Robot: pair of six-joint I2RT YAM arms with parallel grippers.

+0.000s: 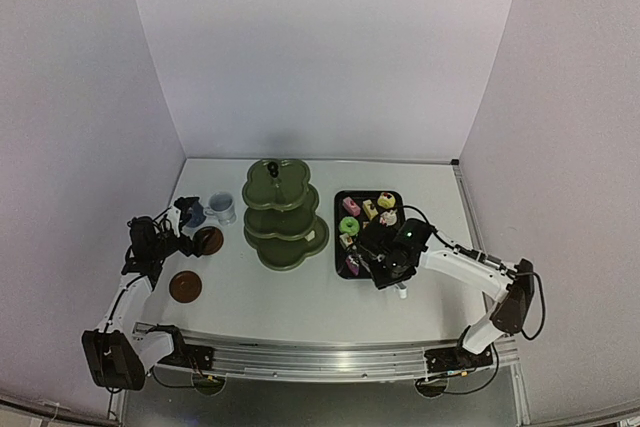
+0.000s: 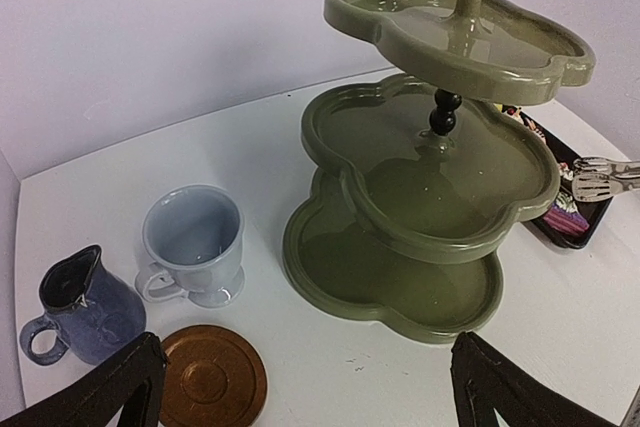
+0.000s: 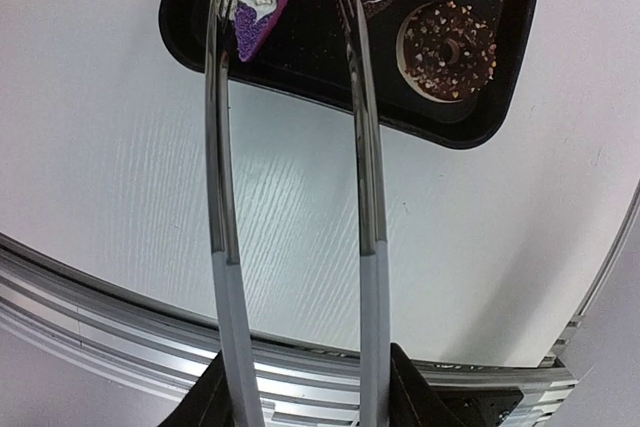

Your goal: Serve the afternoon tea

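- Left gripper (image 2: 305,402) is spread wide and empty, near a brown saucer (image 2: 212,379).
- Right gripper (image 3: 300,392) clamps metal tongs (image 3: 365,147), their tips over the cakes (image 3: 255,12) on the tray (image 3: 320,52).
- Green stand (image 1: 283,212) is at the tray's 9 o'clock, with the dark-blue cup (image 1: 193,213) and white cup (image 1: 222,209) at the stand's 9 o'clock.

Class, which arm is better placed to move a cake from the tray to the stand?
Right. The right pincer holds the tongs, tips open by the purple cake on the tray. The left pincer, open and empty, is by the cups, across the stand.
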